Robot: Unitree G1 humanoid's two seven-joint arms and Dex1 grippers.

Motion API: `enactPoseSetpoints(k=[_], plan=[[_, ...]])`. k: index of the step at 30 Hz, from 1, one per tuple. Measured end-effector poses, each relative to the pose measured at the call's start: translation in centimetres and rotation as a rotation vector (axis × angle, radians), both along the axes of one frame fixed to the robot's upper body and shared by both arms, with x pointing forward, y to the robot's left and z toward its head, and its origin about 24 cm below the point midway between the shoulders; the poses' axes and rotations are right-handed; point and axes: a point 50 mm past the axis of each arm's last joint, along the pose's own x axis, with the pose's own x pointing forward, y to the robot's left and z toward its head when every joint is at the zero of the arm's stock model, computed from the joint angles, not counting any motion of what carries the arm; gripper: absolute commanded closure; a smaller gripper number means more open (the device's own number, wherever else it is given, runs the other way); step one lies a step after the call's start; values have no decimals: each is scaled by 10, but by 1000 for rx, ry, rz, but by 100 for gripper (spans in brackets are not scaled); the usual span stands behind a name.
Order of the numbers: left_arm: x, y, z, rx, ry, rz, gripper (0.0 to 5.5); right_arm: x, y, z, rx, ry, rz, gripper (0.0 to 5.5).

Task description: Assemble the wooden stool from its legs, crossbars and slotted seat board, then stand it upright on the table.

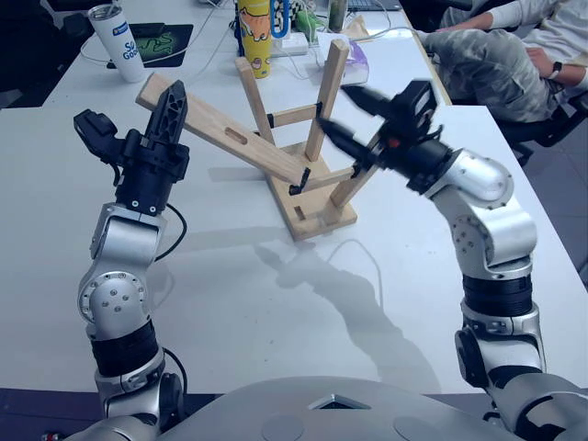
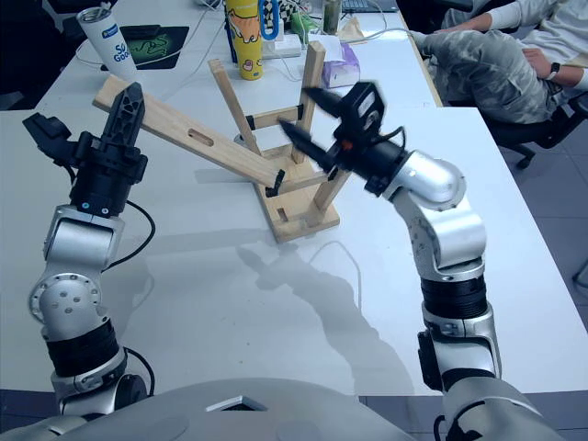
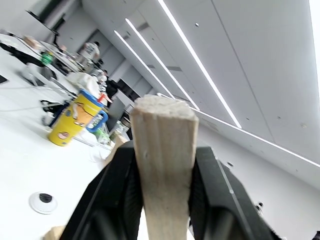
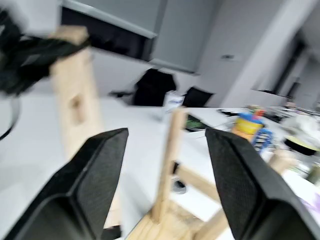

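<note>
Clamping the raised end of a slanted wooden leg (image 1: 220, 124) is your left pincer (image 1: 172, 101); your right pincer (image 1: 333, 106) gapes beside the stool frame (image 1: 310, 220) on the tabletop (image 1: 276, 331), yellow mug (image 1: 255, 37) and tumbler (image 1: 118, 41) behind.

Bare table (image 1: 276, 312) stretching on near side of stool (image 1: 312, 207), giving open passage. Slanted wooden bar (image 1: 230, 129), clamped by left gripper (image 1: 170, 106), barring stool's left side. Right gripper (image 1: 333, 108), jaws spread, crowding stool's right side. Yellow cup (image 1: 254, 37), white tumbler (image 1: 118, 41) standing behind stool, blocking far approach.
</note>
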Motion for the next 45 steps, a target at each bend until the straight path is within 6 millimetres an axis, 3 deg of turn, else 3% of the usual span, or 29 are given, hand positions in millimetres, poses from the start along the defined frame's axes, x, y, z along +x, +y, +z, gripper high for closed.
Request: enactPoseSetpoints(k=[4,8,17,20,30,40,45], plan=[[-1,6,1,-19,-2,41,447,6,-25,10,144,74,-191,265],[-2,12,-1,-36,6,84,447,-2,-25,8,241,220,-235,265],[-2,15,-4,-20,20,122,447,-10,-29,-28,187,412,-307,265],[-2,15,-4,-20,20,122,447,-10,-30,-32,177,430,-317,278],[-1,14,-6,-17,22,127,447,-4,-17,-44,142,499,-312,443],[2,16,-12,9,54,171,447,12,-11,-43,162,469,-424,446],[11,14,-32,82,185,223,447,13,-13,-44,172,429,-543,447]])
